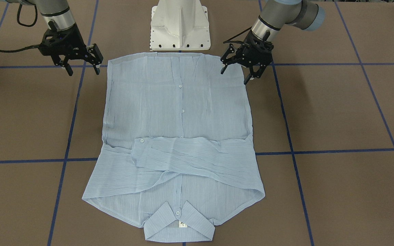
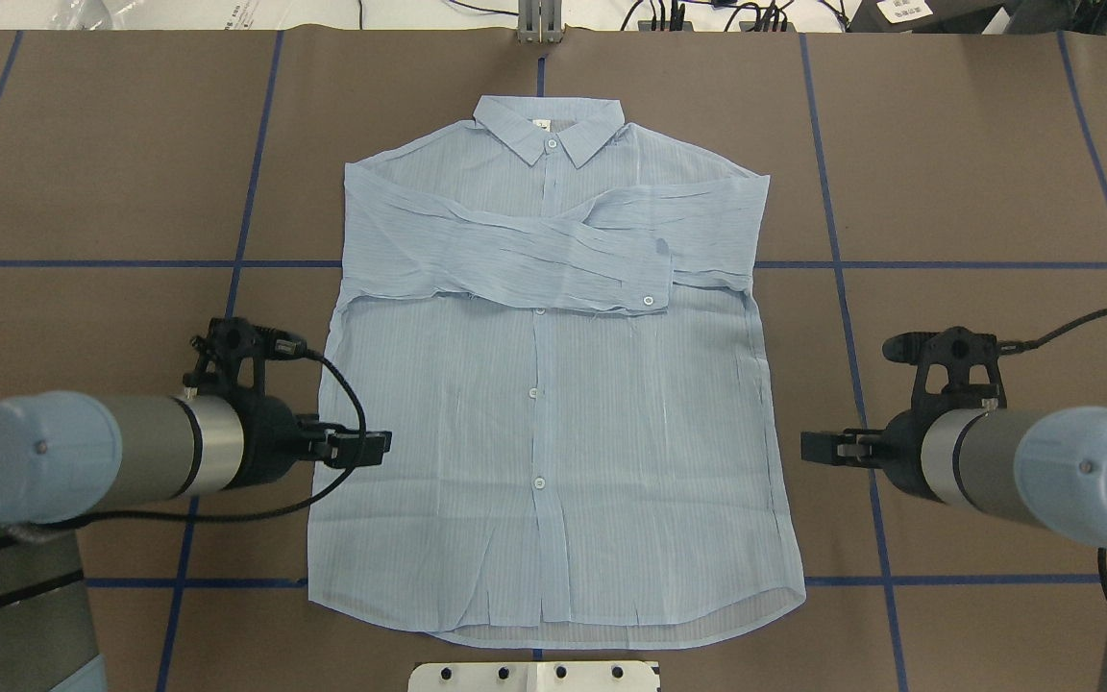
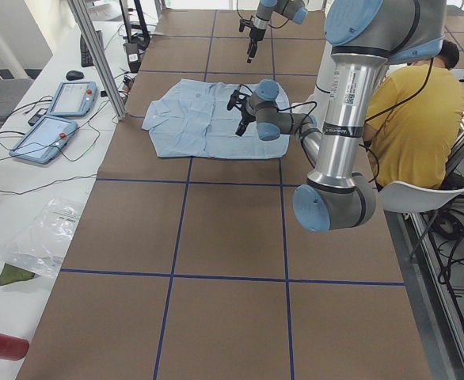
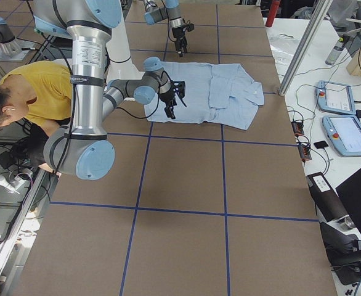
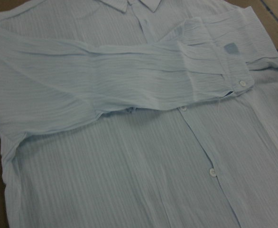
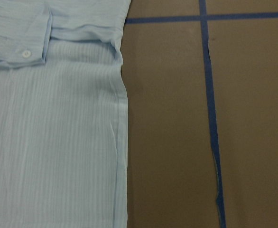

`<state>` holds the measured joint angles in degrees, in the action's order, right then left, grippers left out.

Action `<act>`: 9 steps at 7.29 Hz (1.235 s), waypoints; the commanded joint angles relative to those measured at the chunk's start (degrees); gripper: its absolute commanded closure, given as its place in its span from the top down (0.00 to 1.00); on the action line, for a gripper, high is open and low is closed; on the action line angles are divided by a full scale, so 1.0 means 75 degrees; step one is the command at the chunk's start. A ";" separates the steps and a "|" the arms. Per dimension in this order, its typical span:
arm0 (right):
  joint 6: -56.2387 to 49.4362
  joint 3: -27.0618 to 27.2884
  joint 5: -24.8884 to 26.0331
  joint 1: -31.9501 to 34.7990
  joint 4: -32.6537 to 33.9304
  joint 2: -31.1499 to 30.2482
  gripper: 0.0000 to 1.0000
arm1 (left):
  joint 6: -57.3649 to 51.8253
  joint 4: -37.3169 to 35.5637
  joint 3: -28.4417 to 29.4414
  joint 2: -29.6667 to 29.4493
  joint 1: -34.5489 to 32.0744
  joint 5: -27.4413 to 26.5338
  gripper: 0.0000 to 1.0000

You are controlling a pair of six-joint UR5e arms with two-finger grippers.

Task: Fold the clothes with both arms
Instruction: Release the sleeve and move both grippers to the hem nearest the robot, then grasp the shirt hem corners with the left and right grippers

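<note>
The pale-blue striped shirt (image 2: pixel 553 404) lies flat and front up on the brown table. Its collar (image 2: pixel 549 125) is on the far side from the robot, and both sleeves (image 2: pixel 553 255) are crossed over the chest. My left gripper (image 1: pixel 234 77) hangs open just above the shirt's left side near the hem, holding nothing. My right gripper (image 1: pixel 84 72) is open too, over bare table a little outside the shirt's right side. From overhead the left gripper (image 2: pixel 361 448) reaches the cloth edge and the right gripper (image 2: pixel 827 448) stays off it. Neither wrist view shows any fingers.
The white pedestal base (image 1: pixel 180 27) stands just behind the hem. Blue tape lines (image 1: pixel 320 150) grid the brown table. A person in a yellow top (image 3: pixel 418 103) sits behind the robot. Two tablets (image 3: pixel 58 111) and cables lie on the white bench beyond the collar side.
</note>
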<state>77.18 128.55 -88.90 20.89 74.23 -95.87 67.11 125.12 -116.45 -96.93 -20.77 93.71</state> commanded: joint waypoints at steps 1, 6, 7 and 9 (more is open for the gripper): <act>0.0654 0.0040 0.0730 -0.0862 -0.0623 -0.0596 1.00 | 0.1416 -0.0158 -0.0386 0.0816 0.1207 -0.0621 1.00; 0.0702 0.0028 0.0861 -0.1086 -0.1483 -0.1162 1.00 | 0.2419 -0.1519 -0.0399 0.0737 0.1997 -0.0623 0.43; 0.0702 0.0028 0.0966 -0.1156 -0.1483 -0.1162 1.00 | 0.2419 -0.1530 -0.0387 0.0737 0.1997 -0.0623 0.29; 0.0702 0.0028 0.1002 -0.1215 -0.1483 -0.1162 1.00 | 0.2430 -0.1530 -0.0375 0.0609 0.1985 -0.0577 0.24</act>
<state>82.48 128.76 -81.62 12.12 63.11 -104.59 85.25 113.69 -119.34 -91.70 -5.85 89.19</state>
